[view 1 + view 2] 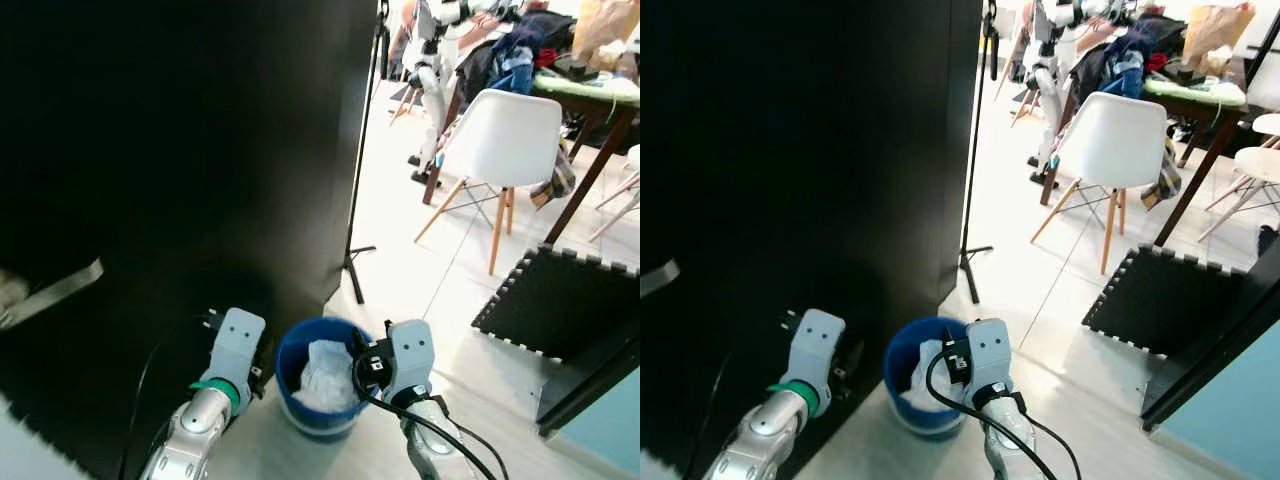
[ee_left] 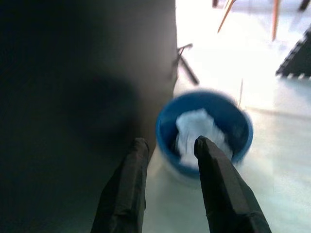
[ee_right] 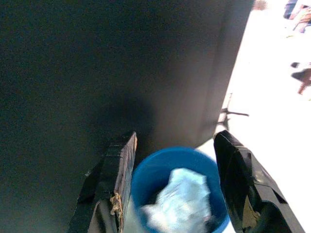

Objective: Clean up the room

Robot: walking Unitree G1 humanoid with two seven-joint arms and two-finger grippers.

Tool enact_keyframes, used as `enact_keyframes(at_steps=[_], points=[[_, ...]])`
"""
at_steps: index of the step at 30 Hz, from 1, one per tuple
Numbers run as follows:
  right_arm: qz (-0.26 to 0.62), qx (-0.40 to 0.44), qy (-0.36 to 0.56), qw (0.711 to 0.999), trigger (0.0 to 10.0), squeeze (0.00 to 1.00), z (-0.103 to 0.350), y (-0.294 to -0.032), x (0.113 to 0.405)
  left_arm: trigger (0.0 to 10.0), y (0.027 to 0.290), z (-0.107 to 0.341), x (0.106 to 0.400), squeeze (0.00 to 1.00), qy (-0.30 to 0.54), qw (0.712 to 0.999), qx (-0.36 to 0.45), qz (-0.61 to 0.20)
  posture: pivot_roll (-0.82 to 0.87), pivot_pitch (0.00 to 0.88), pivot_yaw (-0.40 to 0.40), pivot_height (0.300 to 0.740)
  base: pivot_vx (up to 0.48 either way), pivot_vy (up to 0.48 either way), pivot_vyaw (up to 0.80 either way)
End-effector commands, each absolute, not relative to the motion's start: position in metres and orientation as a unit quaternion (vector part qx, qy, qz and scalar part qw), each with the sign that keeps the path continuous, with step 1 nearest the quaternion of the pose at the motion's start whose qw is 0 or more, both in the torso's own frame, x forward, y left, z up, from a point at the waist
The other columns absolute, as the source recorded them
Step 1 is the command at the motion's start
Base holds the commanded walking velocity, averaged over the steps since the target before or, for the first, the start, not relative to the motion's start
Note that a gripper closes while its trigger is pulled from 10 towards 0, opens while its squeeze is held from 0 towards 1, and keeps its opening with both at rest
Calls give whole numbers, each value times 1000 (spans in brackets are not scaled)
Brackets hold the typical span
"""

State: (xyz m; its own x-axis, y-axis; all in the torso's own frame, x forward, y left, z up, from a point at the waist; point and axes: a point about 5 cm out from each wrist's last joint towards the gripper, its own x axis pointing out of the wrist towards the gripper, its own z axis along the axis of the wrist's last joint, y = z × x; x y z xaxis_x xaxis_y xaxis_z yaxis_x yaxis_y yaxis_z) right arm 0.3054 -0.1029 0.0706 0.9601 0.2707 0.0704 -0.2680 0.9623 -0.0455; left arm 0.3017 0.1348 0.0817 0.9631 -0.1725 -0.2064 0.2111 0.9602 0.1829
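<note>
Two grippers flank the round blue plastic bin (image 1: 318, 385) holding crumpled white paper (image 1: 328, 375): my right gripper (image 3: 177, 187) gapes wide and empty above it, nearer; my left gripper (image 2: 167, 182) parted, empty.

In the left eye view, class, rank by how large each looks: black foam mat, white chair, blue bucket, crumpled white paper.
1. White chair
2. Black foam mat, close to the chair, so unsure
3. Blue bucket, nearer the camera
4. Crumpled white paper inside it
</note>
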Motion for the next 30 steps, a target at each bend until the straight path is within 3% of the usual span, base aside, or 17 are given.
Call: enact_keyframes(at_steps=[1,30], points=[[132,-19,-25,991,10000,0,66,-105,303,10000,135,74,298,0,109,984,102,-98,-65,22,68,740,-431,0,0],[126,-14,0,992,10000,0,58,-108,300,10000,136,69,300,0,119,983,110,-90,-71,24,71,740,-25,0,-28]])
